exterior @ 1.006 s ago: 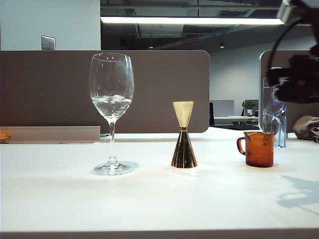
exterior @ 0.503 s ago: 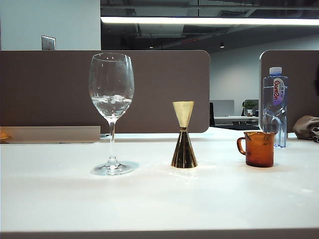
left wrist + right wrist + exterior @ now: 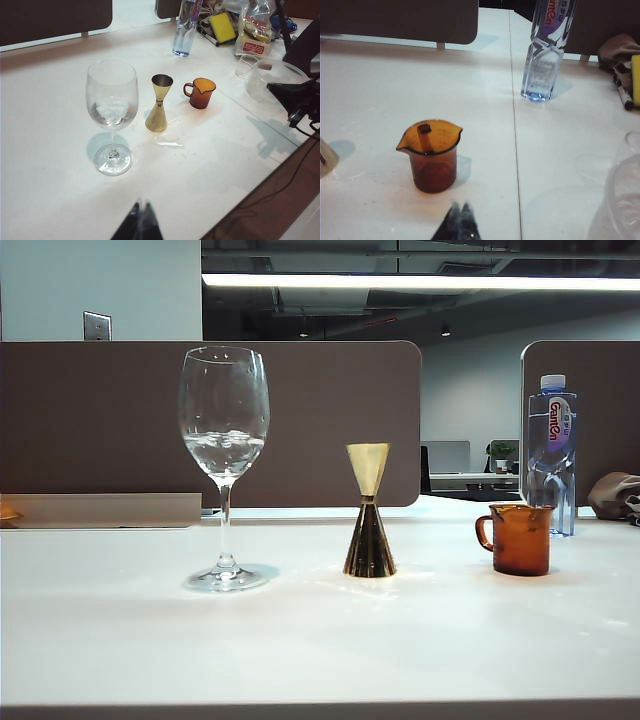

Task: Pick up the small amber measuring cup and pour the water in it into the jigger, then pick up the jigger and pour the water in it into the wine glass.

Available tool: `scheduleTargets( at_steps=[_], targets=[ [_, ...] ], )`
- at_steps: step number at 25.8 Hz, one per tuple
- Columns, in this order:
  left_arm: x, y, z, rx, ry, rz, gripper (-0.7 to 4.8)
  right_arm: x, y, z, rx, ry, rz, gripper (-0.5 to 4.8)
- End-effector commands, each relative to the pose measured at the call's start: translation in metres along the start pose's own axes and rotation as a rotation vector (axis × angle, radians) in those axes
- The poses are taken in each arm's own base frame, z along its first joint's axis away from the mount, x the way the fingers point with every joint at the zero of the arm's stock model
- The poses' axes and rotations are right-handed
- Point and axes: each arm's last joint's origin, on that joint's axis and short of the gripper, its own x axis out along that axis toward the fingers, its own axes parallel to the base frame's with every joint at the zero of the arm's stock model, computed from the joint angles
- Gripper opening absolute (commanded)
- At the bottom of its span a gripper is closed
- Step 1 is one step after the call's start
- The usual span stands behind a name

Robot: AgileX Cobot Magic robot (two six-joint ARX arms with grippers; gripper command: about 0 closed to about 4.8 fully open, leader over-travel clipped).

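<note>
The wine glass (image 3: 223, 440) stands on the left of the white table (image 3: 300, 640) with a little water (image 3: 224, 450) in its bowl. In the middle is the gold jigger (image 3: 369, 515), upright. The small amber measuring cup (image 3: 520, 538) sits on the right, handle toward the jigger. No gripper shows in the exterior view. My left gripper (image 3: 141, 206) hovers shut and empty over the near table, well short of the wine glass (image 3: 111, 112), jigger (image 3: 159, 105) and cup (image 3: 201, 93). My right gripper (image 3: 459, 207) is shut and empty, away from the cup (image 3: 432, 155), off to its right.
A clear plastic water bottle (image 3: 551, 455) stands behind the cup. A small puddle (image 3: 169, 143) lies by the jigger's foot. Clear plastic containers (image 3: 272, 80), a yellow sponge (image 3: 222, 26) and bags crowd the table's far right side. The right arm's dark body (image 3: 300, 95) hangs over that edge.
The right arm's dark shape, high at the exterior view's right edge a second ago, has withdrawn out of that view, uncovering the bottle. The vessels have not moved.
</note>
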Motion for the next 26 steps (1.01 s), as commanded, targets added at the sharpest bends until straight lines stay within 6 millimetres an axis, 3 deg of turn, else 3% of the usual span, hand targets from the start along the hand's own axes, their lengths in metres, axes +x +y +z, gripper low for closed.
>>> scheduleTargets(
  at_steps=[1, 18, 26],
  targets=[
    [-0.001, 0.000, 0.002, 0.005, -0.012, -0.004, -0.02, -0.005, -0.001, 0.008, 0.013, -0.061, -0.003, -0.01],
    [-0.001, 0.000, 0.002, 0.005, -0.012, -0.004, -0.02, -0.033, -0.018, 0.037, 0.081, -0.372, -0.099, -0.01],
    [-0.001, 0.000, 0.002, 0.005, -0.012, -0.004, -0.02, -0.036, -0.018, 0.026, 0.072, -0.322, -0.095, -0.01]
  ],
)
